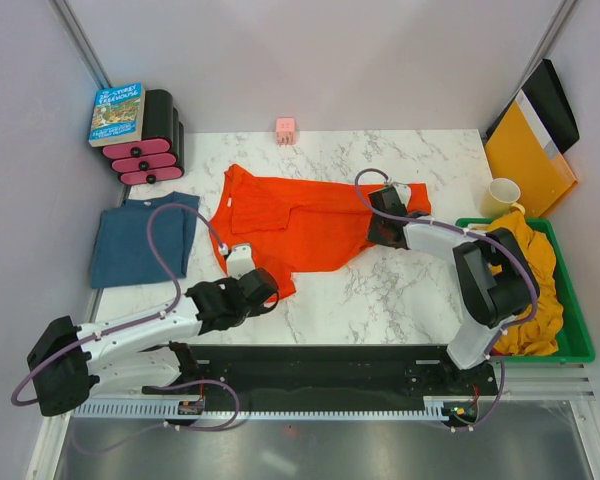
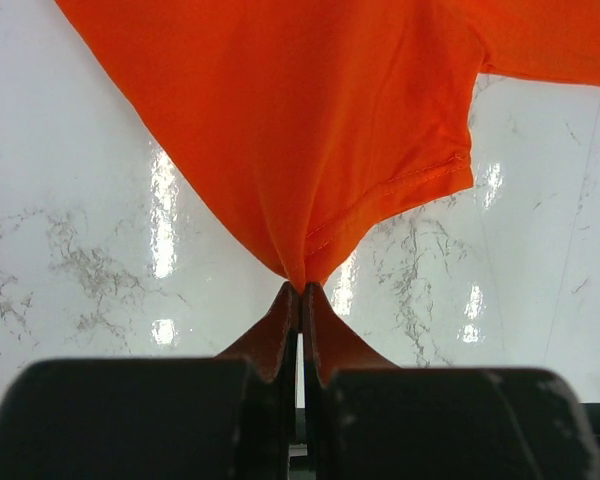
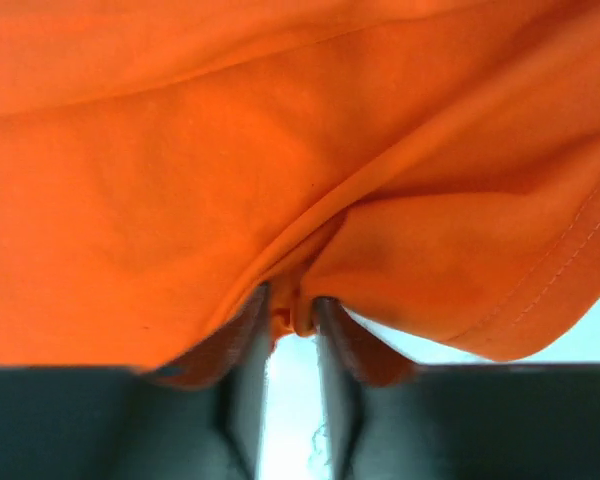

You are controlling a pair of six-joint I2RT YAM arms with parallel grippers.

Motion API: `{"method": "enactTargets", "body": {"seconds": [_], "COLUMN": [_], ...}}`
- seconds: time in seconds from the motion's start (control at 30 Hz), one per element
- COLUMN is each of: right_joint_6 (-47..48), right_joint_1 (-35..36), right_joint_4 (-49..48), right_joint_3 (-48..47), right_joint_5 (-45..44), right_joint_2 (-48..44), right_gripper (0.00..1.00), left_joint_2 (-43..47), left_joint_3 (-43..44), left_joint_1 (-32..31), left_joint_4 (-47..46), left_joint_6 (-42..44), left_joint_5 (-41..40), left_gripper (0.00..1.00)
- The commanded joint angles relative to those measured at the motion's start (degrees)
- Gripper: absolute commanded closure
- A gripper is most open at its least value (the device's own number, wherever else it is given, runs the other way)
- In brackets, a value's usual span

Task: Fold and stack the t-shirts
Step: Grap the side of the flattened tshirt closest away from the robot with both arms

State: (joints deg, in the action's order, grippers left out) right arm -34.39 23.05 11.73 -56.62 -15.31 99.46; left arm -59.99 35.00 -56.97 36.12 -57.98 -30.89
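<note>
The orange-red t-shirt (image 1: 310, 225) lies spread and rumpled across the middle of the marble table. My left gripper (image 1: 272, 285) is shut on its near left corner; in the left wrist view the cloth (image 2: 310, 130) tapers down into my closed left gripper (image 2: 302, 290). My right gripper (image 1: 378, 222) is opening around a fold at the shirt's right side; the right wrist view shows the cloth (image 3: 280, 150) bunched between the fingers of the right gripper (image 3: 292, 312). A dark teal-blue t-shirt (image 1: 140, 238) lies folded at the left. A mustard-yellow shirt (image 1: 535, 280) is heaped in the green tray (image 1: 578, 340).
A white mug (image 1: 502, 196) and a stiff yellow-orange folder (image 1: 528, 158) stand at the back right. A book (image 1: 117, 113) leans on a black drawer unit with pink fronts (image 1: 150, 148) at the back left. A small pink block (image 1: 286, 130) sits at the back edge.
</note>
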Motion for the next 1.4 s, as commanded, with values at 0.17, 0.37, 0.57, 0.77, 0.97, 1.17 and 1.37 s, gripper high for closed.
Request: {"method": "enactTargets", "body": {"seconds": [0.17,0.37,0.57,0.77,0.97,1.17,1.37], "right_joint_6": [1.6,-0.2,-2.6,-5.9,-7.4,-8.1,-9.0], "right_joint_1": [0.5,0.3,-0.3,-0.3,-3.4,-6.3,-9.6], "right_joint_4": [1.9,4.0,5.6,6.9,4.9,3.2,-1.4], "right_joint_3": [0.1,7.0,12.4,15.4,15.2,14.4,14.4], "right_joint_5": [-8.0,-11.4,-10.0,-11.5,-11.3,-10.4,-7.0], "right_joint_2": [-11.2,-17.1,-18.9,-20.0,-18.9,-16.5,-11.1], "right_gripper": [0.27,0.32,0.44,0.43,0.36,0.34,0.36], "left_joint_2": [-2.0,-1.7,-0.9,-0.1,0.2,1.1,0.2], "left_joint_3": [1.8,1.5,0.9,0.0,-0.4,-0.6,-0.2], "left_joint_1": [0.1,0.1,0.2,0.2,0.1,0.2,0.2], "left_joint_4": [-0.1,-0.4,-0.4,-0.4,-0.4,-0.3,-0.3], "left_joint_6": [0.7,1.4,1.6,1.2,1.1,1.1,1.3], "left_joint_5": [-0.4,-0.1,0.4,1.0,1.4,1.3,1.4], "left_gripper": [0.98,0.98,0.98,0.98,0.98,0.98,0.98]}}
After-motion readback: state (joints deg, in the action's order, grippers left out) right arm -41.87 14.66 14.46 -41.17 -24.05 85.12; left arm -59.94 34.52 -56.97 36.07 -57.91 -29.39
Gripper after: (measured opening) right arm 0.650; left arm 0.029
